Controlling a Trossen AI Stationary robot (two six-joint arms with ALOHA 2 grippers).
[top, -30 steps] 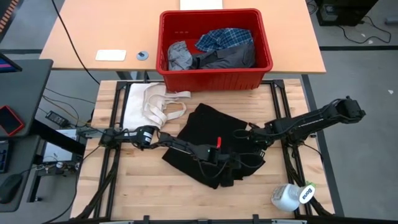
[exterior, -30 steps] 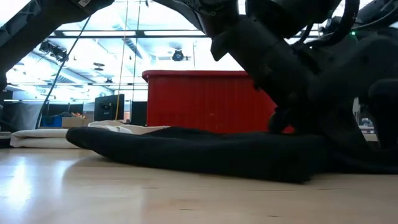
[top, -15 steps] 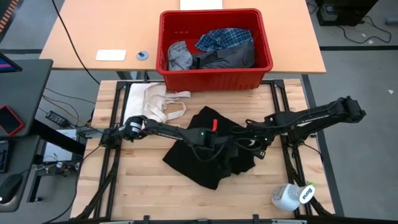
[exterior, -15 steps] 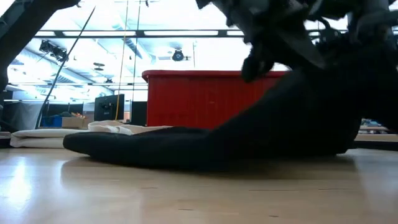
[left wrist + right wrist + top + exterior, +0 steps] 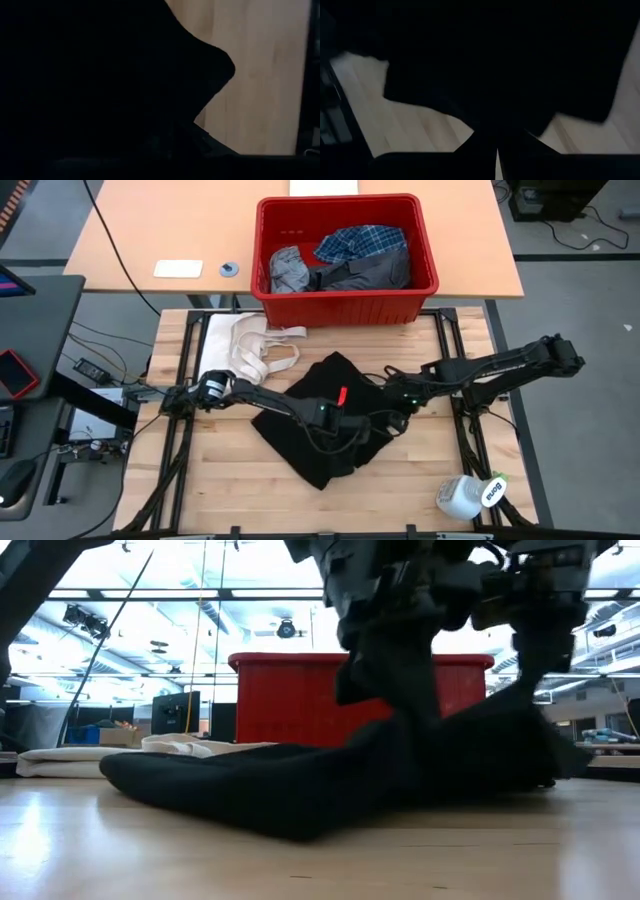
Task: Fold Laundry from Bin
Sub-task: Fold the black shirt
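Folding goes best if both clenched grippers, left gripper (image 5: 372,423) and right gripper (image 5: 398,402), carry the pinched edge of the black garment (image 5: 315,442) level across the worktop (image 5: 220,490), keeping tension even.

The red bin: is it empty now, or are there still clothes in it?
Not empty. The red bin still holds a plaid shirt and grey clothes; the black garment is out on the table.

Both wrist views are almost wholly filled by the black garment (image 5: 90,85), so the fingertips are hidden; in the high view the bin (image 5: 345,305) conceals part of its clothes (lower layers unseen)
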